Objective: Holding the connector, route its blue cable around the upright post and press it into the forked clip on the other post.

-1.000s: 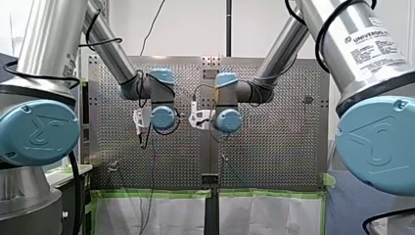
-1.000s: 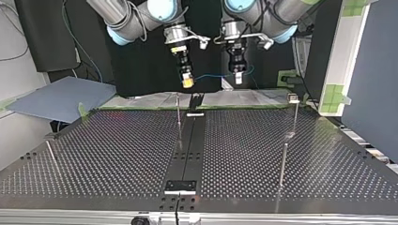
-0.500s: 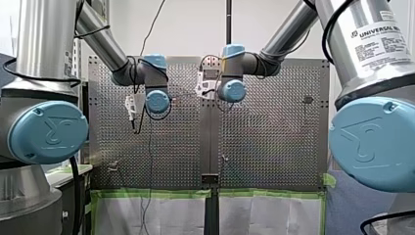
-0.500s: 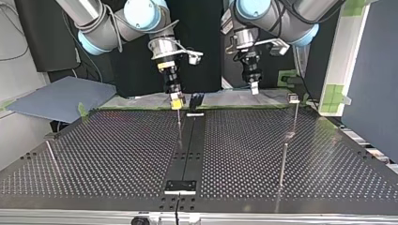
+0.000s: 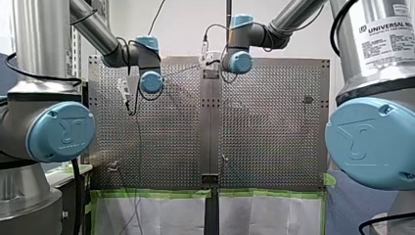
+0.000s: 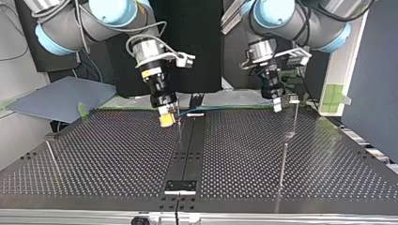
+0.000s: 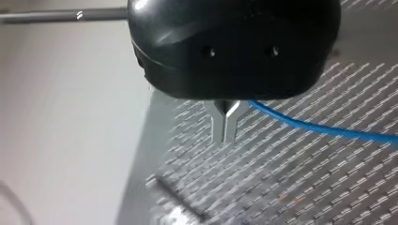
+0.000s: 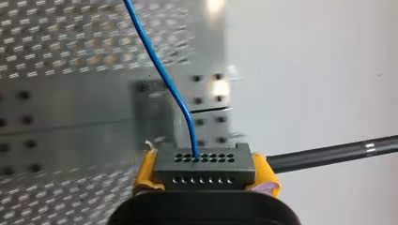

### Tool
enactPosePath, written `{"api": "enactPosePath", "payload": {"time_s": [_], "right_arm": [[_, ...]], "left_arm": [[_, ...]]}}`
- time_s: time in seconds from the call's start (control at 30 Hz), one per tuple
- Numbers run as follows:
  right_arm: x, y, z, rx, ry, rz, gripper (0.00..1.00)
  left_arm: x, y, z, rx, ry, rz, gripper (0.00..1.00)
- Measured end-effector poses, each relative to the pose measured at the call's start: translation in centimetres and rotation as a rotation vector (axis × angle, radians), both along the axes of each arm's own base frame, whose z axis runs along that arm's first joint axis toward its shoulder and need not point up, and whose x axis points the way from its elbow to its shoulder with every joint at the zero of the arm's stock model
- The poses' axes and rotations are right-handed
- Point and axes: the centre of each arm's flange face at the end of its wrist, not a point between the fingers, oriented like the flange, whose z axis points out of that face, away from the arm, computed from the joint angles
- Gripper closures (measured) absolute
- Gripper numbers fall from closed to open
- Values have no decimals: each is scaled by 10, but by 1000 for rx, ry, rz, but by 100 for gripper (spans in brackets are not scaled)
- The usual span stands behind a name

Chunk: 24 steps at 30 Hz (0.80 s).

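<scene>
My right gripper [image 8: 204,176] is shut on the grey connector [image 8: 204,168], held between its yellow pads [image 8: 145,171]. The blue cable [image 8: 159,70] leaves the connector's row of holes. In the top view my right gripper [image 6: 167,120] hangs just beside the thin upright post [image 6: 179,124]. The blue cable [image 6: 225,107] runs taut from there to my left gripper [image 6: 277,106]. That gripper sits close to the post with the forked clip [image 6: 294,99]. In the left wrist view my left gripper [image 7: 225,133] has its metal fingers shut on the blue cable [image 7: 319,129], which trails off to one side.
Two more thin posts [image 6: 283,161] [image 6: 51,154] stand on the perforated table [image 6: 117,159]. A black strip [image 6: 187,145] runs down its middle. A blue-grey sheet [image 6: 61,96] lies off the far corner at the top view's left. A dark rod [image 8: 328,152] crosses beside my right gripper.
Both grippers moved forward, out over the table, and apart. In the top view my right gripper went left, to the thin post; my left went right, towards the clip post. The cable drew taut.
</scene>
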Motion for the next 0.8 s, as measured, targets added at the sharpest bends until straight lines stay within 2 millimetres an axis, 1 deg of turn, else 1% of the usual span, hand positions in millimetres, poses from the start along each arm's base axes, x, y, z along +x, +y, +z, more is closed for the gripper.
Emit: {"api": "enactPosePath", "payload": {"time_s": [0.23, 0.33, 0.4, 0.5, 0.67, 0.8], "right_arm": [[-8, 11, 49, -63, -51, 58, 100], [-7, 14, 57, -77, -58, 91, 100], [-5, 14, 56, -77, -55, 109, 100], [1, 11, 50, -71, -41, 136, 100], [15, 7, 39, -58, -7, 178, 100], [24, -1, 27, -52, 4, 211, 100]], "left_arm": [[8, 22, 45, -27, -57, 51, 100], [9, 26, 65, -31, -80, 49, 100], [11, 27, 76, -31, -90, 40, 100], [16, 28, 87, -29, -92, 26, 100], [32, 30, 91, -24, -68, 11, 100], [48, 36, 93, -20, -43, 18, 100]]}}
